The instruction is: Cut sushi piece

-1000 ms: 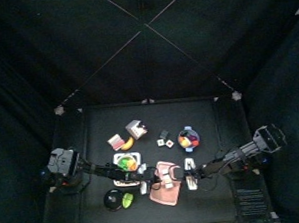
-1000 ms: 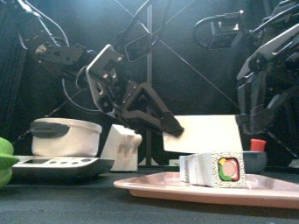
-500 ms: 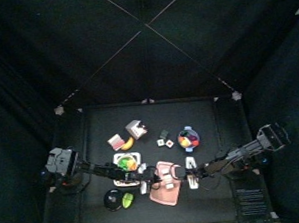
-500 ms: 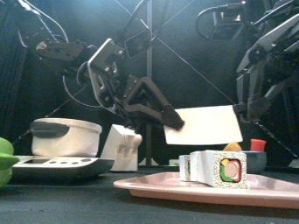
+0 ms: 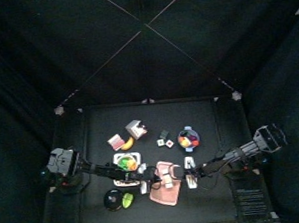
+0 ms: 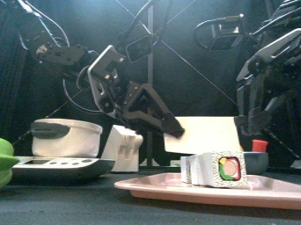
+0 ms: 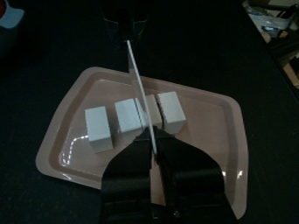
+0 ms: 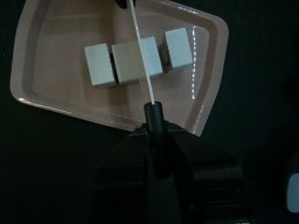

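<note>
While the high camera looked straight down, the black table (image 5: pixel 151 123) sat small in the middle of the curtained pen, with a pink tray (image 5: pixel 165 179) near its front edge and both arms bent in over it from either side. A colourful dish (image 5: pixel 189 139) and a few small items lay farther back on the table, too small to identify.

From table height, the pink tray (image 6: pixel 212 188) lay close to the camera with a sushi piece (image 6: pixel 220 169) standing on it, its cut face showing green and red filling. A white cleaver blade (image 6: pixel 214 137) hung flat above and behind the sushi, apart from it. A white rice cooker (image 6: pixel 62 139) stood on the left on a dark scale, with a green object (image 6: pixel 6 160) at the edge.

Seen from the left wrist, the left claw (image 7: pixel 156 168) was clenched on the end of the knife blade, and the thin blade edge (image 7: pixel 136 87) ran above the tray (image 7: pixel 216 122), lined up over the middle of a row of four white sushi blocks (image 7: pixel 126 117).

Seen from the right wrist, the right claw (image 8: pixel 155 133) gripped a slim white rod (image 8: pixel 142 52) that stretched over the four blocks (image 8: pixel 122 60) on the tray (image 8: pixel 70 92); whether it touched them could not be told.
</note>
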`<state>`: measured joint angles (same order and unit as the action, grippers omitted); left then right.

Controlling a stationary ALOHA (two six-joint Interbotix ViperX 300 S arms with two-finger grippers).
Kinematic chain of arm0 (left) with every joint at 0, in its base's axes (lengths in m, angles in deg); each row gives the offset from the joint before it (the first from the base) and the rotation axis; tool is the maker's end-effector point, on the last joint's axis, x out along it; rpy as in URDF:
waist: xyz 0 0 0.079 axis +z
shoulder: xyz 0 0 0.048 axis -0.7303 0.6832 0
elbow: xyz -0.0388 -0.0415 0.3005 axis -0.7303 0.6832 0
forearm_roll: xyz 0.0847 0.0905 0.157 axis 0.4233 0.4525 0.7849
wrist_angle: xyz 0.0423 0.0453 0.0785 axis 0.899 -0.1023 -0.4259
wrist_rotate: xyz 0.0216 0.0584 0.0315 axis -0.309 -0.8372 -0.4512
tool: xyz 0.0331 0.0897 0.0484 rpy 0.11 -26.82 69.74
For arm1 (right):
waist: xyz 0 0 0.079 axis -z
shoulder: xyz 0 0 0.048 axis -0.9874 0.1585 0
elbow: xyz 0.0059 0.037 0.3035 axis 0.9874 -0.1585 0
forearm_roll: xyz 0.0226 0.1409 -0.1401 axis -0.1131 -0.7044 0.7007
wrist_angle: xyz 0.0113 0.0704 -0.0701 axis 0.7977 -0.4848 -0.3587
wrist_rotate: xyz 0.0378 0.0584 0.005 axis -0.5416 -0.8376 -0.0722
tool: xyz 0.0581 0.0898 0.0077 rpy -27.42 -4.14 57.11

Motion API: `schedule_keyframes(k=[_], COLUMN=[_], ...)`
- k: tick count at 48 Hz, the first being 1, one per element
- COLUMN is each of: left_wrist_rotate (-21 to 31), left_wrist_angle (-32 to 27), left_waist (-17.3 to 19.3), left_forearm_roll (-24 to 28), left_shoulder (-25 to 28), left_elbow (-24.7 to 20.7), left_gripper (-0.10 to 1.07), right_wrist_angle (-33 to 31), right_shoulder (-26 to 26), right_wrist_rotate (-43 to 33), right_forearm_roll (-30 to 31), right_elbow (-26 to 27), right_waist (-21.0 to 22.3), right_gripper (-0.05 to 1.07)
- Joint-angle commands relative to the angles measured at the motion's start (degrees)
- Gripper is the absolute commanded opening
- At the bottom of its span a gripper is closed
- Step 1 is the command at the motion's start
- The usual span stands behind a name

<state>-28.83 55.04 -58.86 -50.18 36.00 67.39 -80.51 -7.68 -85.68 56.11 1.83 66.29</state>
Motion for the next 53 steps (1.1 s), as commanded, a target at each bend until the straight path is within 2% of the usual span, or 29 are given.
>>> schedule_keyframes(k=[1, 18, 53], left_wrist_rotate=[0.0, -0.18, 0.0], left_wrist_angle=[0.44, 0.44, 0.26], left_waist=[-1.05, -1.05, -0.97], left_forearm_roll=[0.26, 0.26, 0.26], left_shoulder=[-0.62, -2.29, -0.35], left_elbow=[-1.23, -1.23, -1.32], left_gripper=[0.38, 0.38, 0.38], right_wrist_angle=[0.0, -1.05, 2.55], right_shoulder=[-0.53, -4.48, -0.88], right_wrist_rotate=[-0.09, 0.0, -0.18], right_forearm_roll=[0.35, 0.35, -0.44], right_elbow=[0.62, 0.35, -0.7], right_waist=[1.58, 1.58, 2.11], right_gripper=[0.25, 0.25, 0.25])
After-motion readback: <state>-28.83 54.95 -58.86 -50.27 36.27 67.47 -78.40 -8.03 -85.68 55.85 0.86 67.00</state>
